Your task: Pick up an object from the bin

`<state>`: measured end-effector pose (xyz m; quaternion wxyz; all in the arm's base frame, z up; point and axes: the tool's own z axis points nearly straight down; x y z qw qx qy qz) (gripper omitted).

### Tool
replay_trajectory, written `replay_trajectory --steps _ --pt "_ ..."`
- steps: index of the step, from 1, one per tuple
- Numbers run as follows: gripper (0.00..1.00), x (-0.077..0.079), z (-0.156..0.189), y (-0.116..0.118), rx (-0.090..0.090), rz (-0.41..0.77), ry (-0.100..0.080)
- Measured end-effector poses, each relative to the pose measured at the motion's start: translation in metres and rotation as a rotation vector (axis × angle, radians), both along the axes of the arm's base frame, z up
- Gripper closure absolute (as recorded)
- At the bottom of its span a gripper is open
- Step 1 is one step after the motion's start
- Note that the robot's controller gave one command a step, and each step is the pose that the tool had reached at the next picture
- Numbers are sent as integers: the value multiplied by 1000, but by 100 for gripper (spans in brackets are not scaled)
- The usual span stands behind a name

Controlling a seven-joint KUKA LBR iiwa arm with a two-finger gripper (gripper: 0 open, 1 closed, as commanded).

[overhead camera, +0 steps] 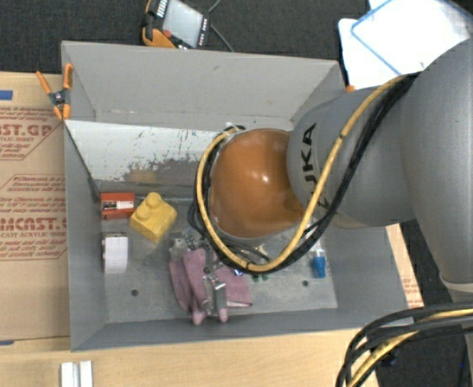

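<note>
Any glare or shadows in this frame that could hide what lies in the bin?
Camera view: a soft highlight sits on the arm's glossy orange dome cover; the grey metal bin has a sloping back wall that shines pale; the arm shades the floor under the dome, near the pincer and the crumpled mauve soft thing; the yellow plastic block at left lies evenly lit.

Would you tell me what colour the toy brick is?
The toy brick is yellow; camera view.

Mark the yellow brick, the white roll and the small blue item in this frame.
yellow brick point(153, 217), camera view, its top face.
white roll point(115, 253), camera view, its side.
small blue item point(318, 264), camera view, its middle.
</note>
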<state>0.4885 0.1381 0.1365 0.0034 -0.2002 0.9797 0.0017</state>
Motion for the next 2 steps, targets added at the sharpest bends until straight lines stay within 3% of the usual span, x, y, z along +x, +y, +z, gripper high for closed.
replay_trajectory --steps 1,2 --pt "100 7 -46 -39 3 -171 -9" --pt "0 6 -46 -39 3 -170 -7"
